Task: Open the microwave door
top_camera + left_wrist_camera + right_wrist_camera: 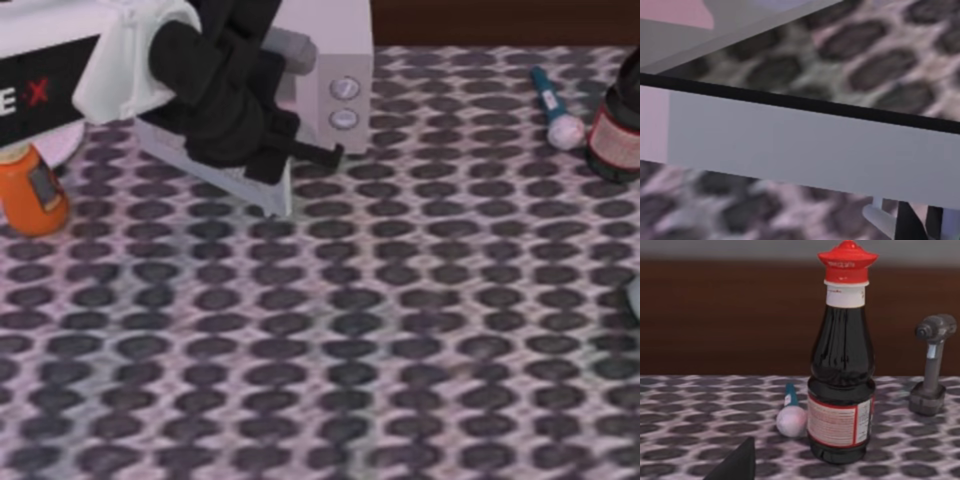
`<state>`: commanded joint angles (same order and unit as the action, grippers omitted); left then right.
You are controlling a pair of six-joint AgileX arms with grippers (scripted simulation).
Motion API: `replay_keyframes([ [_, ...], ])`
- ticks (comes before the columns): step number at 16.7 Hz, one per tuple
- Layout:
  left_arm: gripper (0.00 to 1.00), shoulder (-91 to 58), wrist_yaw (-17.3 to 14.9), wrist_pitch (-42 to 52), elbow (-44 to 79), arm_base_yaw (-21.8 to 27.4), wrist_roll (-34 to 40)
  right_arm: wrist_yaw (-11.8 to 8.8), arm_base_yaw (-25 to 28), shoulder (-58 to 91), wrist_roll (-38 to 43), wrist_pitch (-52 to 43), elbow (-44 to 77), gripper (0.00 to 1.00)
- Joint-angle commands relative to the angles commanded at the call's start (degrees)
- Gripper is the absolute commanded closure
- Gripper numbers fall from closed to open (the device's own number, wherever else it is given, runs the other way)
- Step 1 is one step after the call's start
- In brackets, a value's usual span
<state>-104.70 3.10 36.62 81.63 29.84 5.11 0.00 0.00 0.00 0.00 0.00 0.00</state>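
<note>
The white microwave [335,40] stands at the back left, its two round knobs [343,103] facing the table's front. The microwave door [262,186] is swung partly outward, its free edge pointing toward the front. My left gripper [312,152] reaches down over the door's free edge, beside the knob panel, and the arm hides most of the door. In the left wrist view the door's pale edge [810,150] crosses the picture. A pale handle bar [880,220] lies against the dark fingers [907,225]. My right gripper [742,462] shows only as a dark wedge, parked at the right.
An orange bottle [32,190] stands left of the door. At the back right are a dark sauce bottle with a red cap [615,130] [841,365], a teal-handled tool with a white head [555,108] [791,419] and a grey drill [930,375].
</note>
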Motion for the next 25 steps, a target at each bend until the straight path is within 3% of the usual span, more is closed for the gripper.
replay_keyframes([
  [19, 1.00, 0.00, 0.00, 0.00, 0.00, 0.00, 0.00, 0.00, 0.00, 0.00, 0.00, 0.00, 0.00, 0.00],
  [25, 1.00, 2.00, -2.48, -0.44, -2.96, -1.14, -3.96, 0.00, 0.00, 0.00, 0.00, 0.00, 0.00, 0.00],
])
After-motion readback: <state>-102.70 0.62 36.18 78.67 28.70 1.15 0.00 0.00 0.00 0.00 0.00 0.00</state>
